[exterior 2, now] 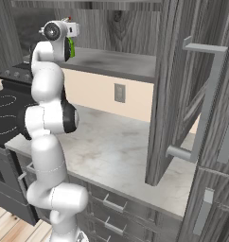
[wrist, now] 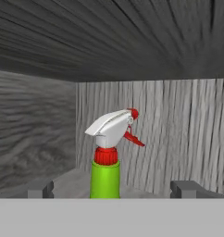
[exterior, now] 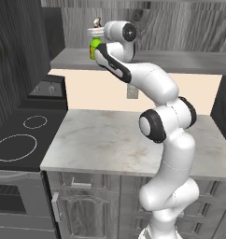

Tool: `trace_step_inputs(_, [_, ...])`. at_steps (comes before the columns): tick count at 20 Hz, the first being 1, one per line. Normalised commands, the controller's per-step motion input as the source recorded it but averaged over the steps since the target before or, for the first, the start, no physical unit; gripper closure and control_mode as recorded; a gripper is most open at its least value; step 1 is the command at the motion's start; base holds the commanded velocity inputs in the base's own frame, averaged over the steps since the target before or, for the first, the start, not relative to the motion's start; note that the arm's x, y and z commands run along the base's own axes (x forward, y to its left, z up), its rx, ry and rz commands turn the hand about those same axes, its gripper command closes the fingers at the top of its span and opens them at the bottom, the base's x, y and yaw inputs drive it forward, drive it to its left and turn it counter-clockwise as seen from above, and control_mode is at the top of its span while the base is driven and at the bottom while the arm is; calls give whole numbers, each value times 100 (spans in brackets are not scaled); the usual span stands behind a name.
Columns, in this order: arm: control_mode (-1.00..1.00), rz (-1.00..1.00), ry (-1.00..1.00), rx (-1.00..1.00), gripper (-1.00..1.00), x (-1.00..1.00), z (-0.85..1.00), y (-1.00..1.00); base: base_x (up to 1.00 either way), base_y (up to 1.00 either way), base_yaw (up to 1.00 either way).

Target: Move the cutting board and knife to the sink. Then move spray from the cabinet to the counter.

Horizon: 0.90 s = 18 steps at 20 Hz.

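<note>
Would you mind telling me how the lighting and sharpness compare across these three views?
Hand view: dim cabinet interior, the spray bright and fairly crisp between the open hand tips. Left base view: evenly lit, soft focus, faint sheen on the counter. Right base view: the nearby cabinet door looms large and stretched.

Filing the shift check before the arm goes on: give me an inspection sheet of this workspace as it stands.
Surface: counter, marble-patterned, bare where visible.
Job's things: spray upright on the cabinet shelf; cutting board, knife: nothing seen.
Clutter: nothing seen.
Grippers: claw open, raised into the cabinet, one fingertip on each side of the spray, not closed on it.
Cables: nothing seen.
Surroundings: stovetop beside the counter; wall outlet; open cabinet door.
</note>
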Motion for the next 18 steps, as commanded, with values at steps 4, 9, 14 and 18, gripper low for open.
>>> trace_step_inputs(4, [-100, 0, 0, 0, -100, 10, 0, 6, 0, 0, 0])
trace_step_inputs(9, [-100, 0, 0, 0, -100, 10, 0, 5, 0, 0, 0])
trace_step_inputs(14, [-100, 0, 0, 0, -100, 8, 0, 6, 0, 0, 0])
trace_step_inputs(18, [-100, 0, 0, 0, -100, 10, 0, 7, 0, 0, 0])
